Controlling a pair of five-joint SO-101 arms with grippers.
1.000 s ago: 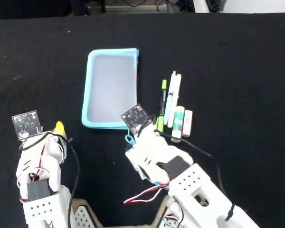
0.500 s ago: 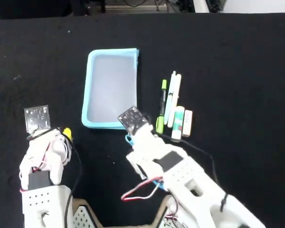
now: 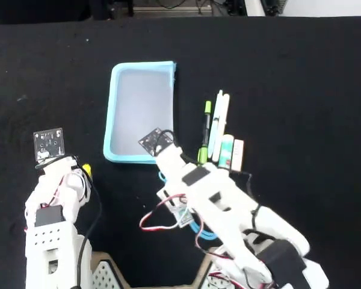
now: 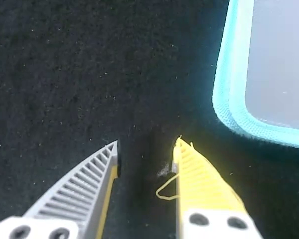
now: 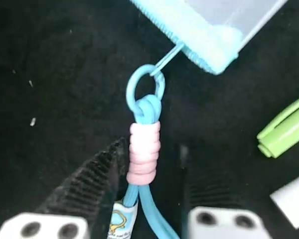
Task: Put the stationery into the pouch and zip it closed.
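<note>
The right hand has swung left to the lower-right corner of the pouch, mid-frame, and straddles the zip pull, open and gripping nothing, which seems premature since the stationery lies unpacked just right of it; the left hand hovers lower left, part-open, empty.

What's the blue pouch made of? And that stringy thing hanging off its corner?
The pouch looks like soft plastic: a cloudy, matte window, edged in light-blue cloth whose weave looks fuzzy. The pull cord looks like smooth, slightly shiny string, maybe rubbery plastic, tied in a knot. Its pink sleeve is ribbed, probably plastic or rubber.
</note>
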